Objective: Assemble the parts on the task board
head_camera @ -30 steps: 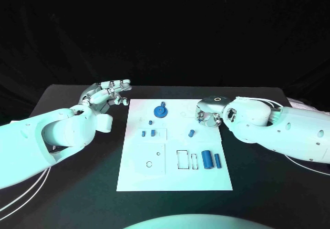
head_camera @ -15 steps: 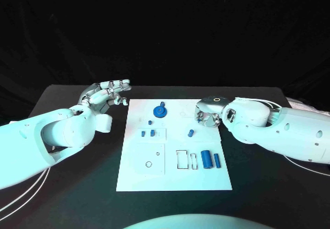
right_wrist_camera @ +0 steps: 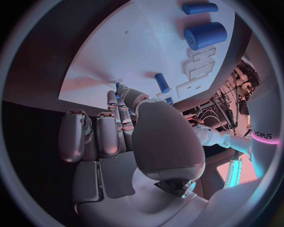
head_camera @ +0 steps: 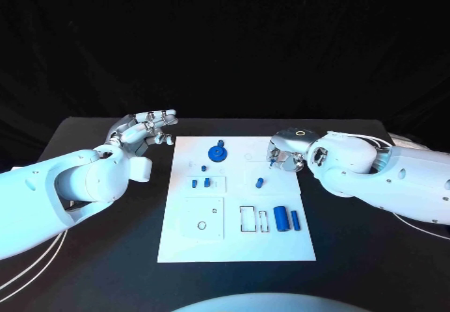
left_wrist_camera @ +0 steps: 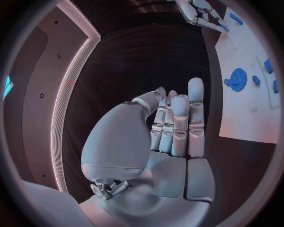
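The white task board (head_camera: pixel 239 234) lies in the middle of the table. On it are a blue gear (head_camera: pixel 216 153), several small blue pieces around (head_camera: pixel 201 182), one small peg (head_camera: pixel 261 182), a blue cylinder (head_camera: pixel 281 219) and a thin blue bar (head_camera: pixel 296 220). My right hand (head_camera: pixel 286 153) hovers over the board's far right edge and pinches a small blue piece (right_wrist_camera: pixel 118 86) at its fingertips. My left hand (head_camera: pixel 145 127) is off the board's far left corner, fingers apart and empty. The left wrist view shows this hand (left_wrist_camera: pixel 172 127), the gear (left_wrist_camera: pixel 238 76) and the right hand (left_wrist_camera: pixel 198 12).
Rectangular slots (head_camera: pixel 255 218) and a round hole (head_camera: pixel 203 224) are cut in the near half of the board. The black table (head_camera: pixel 112 260) surrounds the board. Cables run along the right arm (head_camera: pixel 403 227).
My right hand has barely moved and is still over the same spot on the board. The left hand has hardly moved.
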